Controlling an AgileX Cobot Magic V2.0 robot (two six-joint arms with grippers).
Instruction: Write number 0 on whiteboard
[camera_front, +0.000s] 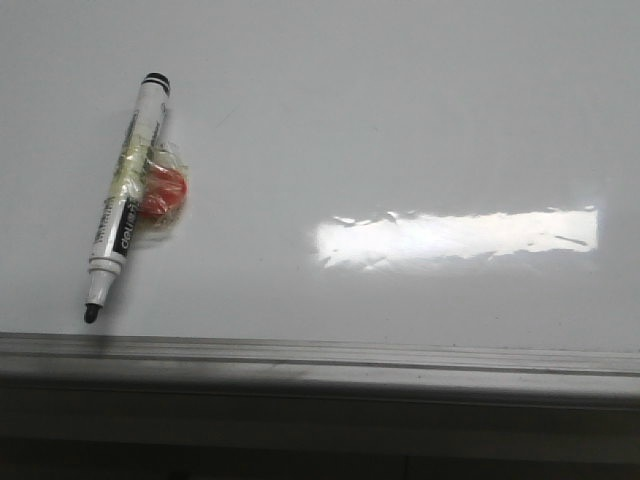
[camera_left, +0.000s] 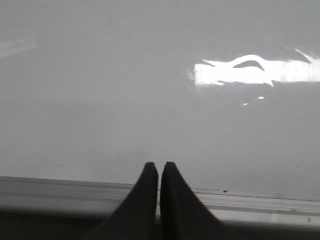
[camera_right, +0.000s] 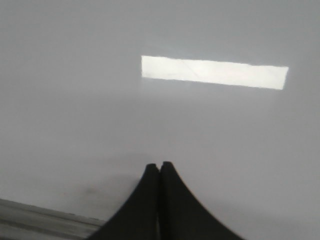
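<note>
Fingers of left gripper (camera_left: 159, 165) pressed together, empty; right gripper (camera_right: 160, 165) likewise. We see bare whiteboard (camera_front: 400, 120) ahead of both fingertip pairs, rail (camera_front: 320, 355) beneath them. Marker (camera_front: 125, 210) lies uncapped on whiteboard, apart from both grippers.

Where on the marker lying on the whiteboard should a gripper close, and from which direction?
Grip the marker across its barrel, probably on the upper half between the black end and the taped red lump, coming straight down at the whiteboard. It lies flat, uncapped tip toward the rail, with the lump on its right side, so jaws should straddle the barrel's width.
</note>
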